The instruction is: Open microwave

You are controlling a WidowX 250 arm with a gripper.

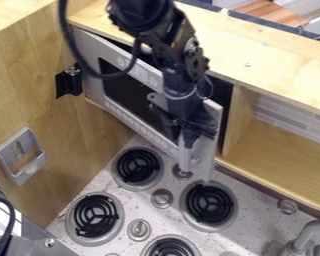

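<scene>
We see a black robot gripper (185, 162) at the free edge of a toy microwave (222, 95), its arm (173, 55) hanging down in front of the appliance. The microwave sits in a wooden cabinet (256, 52), and its silver door (126, 114) stands ajar, angled outward over the burners, with a dark gap along its right side.

We cannot tell whether the gripper is clenched on the door or released. We judge its position sensible all the same: the door appears to hinge at the opposite side, so the free edge offers the best leverage and the widest swing.

Below the microwave, coil burners (137, 166) and knobs (162, 198) sit low on the stove top (179, 226), which we take to leave the door room to travel above them. To the microwave's left rises a wooden side panel (62, 125), likely the limit of a full swing; to its right is a shelf compartment (283, 155).

We judge the opening well under way. Next calls for a sideways sweep away from the cabinet; a slip off the edge could leave the door half open.
</scene>
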